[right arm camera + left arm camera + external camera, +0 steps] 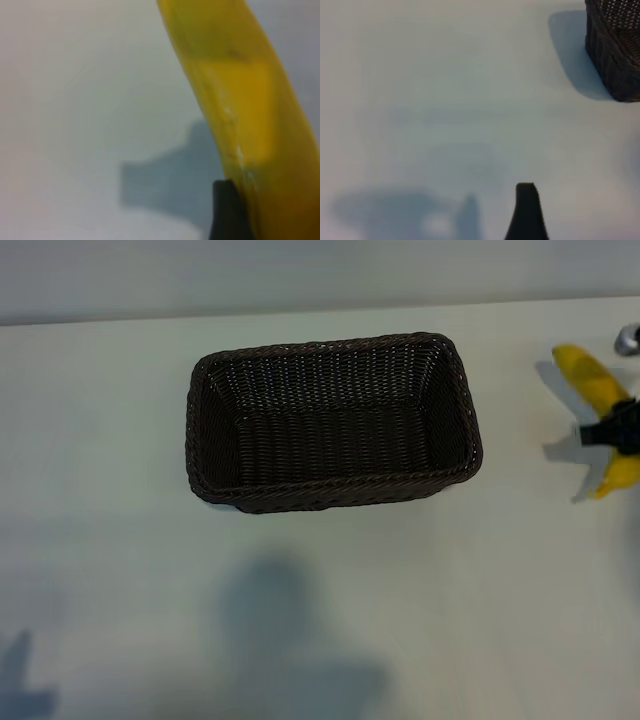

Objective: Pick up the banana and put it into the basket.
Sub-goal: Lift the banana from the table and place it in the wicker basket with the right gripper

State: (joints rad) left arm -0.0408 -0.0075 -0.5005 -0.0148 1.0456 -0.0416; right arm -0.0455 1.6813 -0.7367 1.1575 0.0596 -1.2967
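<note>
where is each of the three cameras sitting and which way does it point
Exterior view: high above, facing steeply down at the table, basket and banana; right gripper shows.
Left wrist view: low on the parked left arm, facing the table; one fingertip shows.
Right wrist view: close on the gripped banana; one fingertip.
Shared: exterior and left wrist see the basket; exterior and right wrist, the banana.

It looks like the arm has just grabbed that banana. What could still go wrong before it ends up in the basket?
The right gripper grips the banana across its middle, so the long ends stick out and it might swivel or slip. The banana is off to the side of the basket and has to cross the braided rim; carried too low, an end could catch it and push the basket. The left gripper hangs open near a basket corner and could get in the way if it moved.
</note>
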